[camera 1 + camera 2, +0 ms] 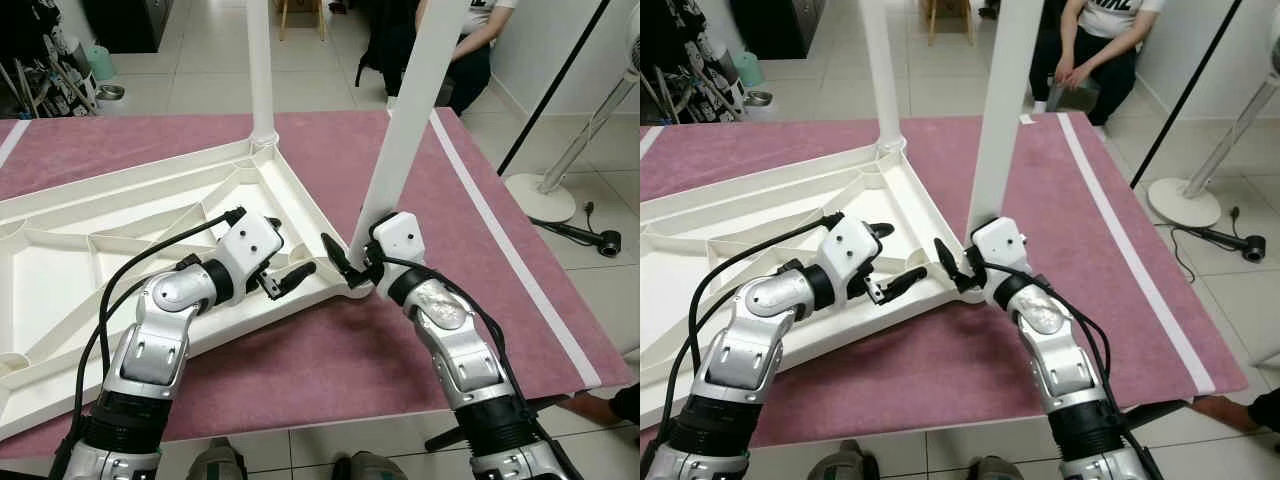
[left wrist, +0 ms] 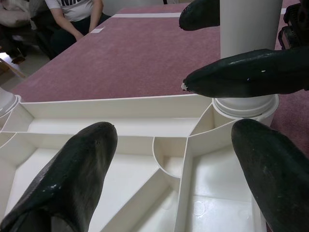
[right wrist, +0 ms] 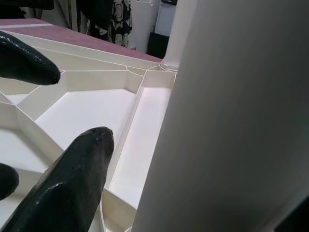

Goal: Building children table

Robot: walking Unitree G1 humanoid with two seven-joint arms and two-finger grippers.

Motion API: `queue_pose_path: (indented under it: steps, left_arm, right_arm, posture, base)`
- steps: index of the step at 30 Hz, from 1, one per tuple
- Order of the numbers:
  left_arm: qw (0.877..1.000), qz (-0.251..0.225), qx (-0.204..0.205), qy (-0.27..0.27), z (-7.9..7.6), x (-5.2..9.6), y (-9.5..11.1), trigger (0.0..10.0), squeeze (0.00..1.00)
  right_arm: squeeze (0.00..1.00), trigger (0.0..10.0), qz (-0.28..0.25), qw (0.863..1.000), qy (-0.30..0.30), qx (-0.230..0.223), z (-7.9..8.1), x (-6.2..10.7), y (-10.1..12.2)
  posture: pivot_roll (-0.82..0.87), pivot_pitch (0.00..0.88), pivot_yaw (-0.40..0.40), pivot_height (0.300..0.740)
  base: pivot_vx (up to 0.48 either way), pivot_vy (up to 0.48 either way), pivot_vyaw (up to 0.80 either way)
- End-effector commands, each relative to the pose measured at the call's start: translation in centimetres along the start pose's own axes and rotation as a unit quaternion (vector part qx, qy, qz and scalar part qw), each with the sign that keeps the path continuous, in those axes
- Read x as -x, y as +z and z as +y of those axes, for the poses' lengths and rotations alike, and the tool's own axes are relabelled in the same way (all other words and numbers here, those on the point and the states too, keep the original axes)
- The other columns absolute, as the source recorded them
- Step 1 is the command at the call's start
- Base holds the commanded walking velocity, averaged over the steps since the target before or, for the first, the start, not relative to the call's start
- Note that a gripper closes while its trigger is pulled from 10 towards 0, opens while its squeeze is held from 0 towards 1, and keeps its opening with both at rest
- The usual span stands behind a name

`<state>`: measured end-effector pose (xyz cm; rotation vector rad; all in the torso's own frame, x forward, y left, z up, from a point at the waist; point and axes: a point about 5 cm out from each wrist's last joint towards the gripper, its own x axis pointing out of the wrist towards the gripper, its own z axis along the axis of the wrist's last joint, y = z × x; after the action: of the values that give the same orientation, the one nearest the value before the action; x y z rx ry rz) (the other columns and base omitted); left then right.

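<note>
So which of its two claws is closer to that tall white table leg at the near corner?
The right gripper: it sits against the base of the tall white plastic table leg. The left gripper hovers over the upturned white tabletop, short of it.

Open ribbed tabletop leaves passage between two upright legs: near leg, far leg.

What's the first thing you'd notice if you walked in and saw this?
A big white tabletop lies upside down on a purple mat, ribs showing. One leg stands at its far corner, and the right gripper steadies a second, leaning leg in the near corner. The left gripper hovers open beside it.
</note>
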<state>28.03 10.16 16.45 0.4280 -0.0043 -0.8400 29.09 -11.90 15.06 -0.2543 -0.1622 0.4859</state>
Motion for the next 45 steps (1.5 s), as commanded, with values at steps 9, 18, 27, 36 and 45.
queue_pose_path:
  steps: [9, 18, 27, 36, 45]
  left_arm:
    - [0.998, 0.015, 0.019, 0.057, -0.1, 2.7, -1.4, 10.0, 0.0]
    - [0.998, 0.001, 0.048, 0.047, -0.5, 4.1, -1.4, 10.0, 0.0]
    - [0.998, 0.001, 0.048, 0.047, -0.5, 4.1, -1.4, 10.0, 0.0]
    - [0.998, 0.001, 0.048, 0.047, -0.5, 4.1, -1.4, 10.0, 0.0]
    - [0.998, 0.001, 0.048, 0.047, -0.5, 4.1, -1.4, 10.0, 0.0]
  right_arm:
    - [0.0, 10.0, 0.035, 0.999, -0.009, -0.003, 0.3, 2.2, -2.0]
    - [0.0, 10.0, 0.036, 0.997, -0.067, 0.006, -0.9, 3.4, -2.3]
    - [0.0, 10.0, 0.036, 0.997, -0.067, 0.006, -0.9, 3.4, -2.3]
    - [0.0, 10.0, 0.036, 0.997, -0.067, 0.006, -0.9, 3.4, -2.3]
    - [0.0, 10.0, 0.036, 0.997, -0.067, 0.006, -0.9, 3.4, -2.3]
  posture:
    - [0.01, 0.0, 0.0, 0.74]
    - [0.01, 0.0, 0.114, 0.74]
    - [0.01, 0.0, 0.114, 0.74]
    - [0.01, 0.0, 0.114, 0.74]
    - [0.01, 0.0, 0.114, 0.74]
  base:
    - [0.0, 0.0, 0.0]
    - [0.0, 0.0, 0.0]
    - [0.0, 0.0, 0.0]
    - [0.0, 0.0, 0.0]
    - [0.0, 0.0, 0.0]
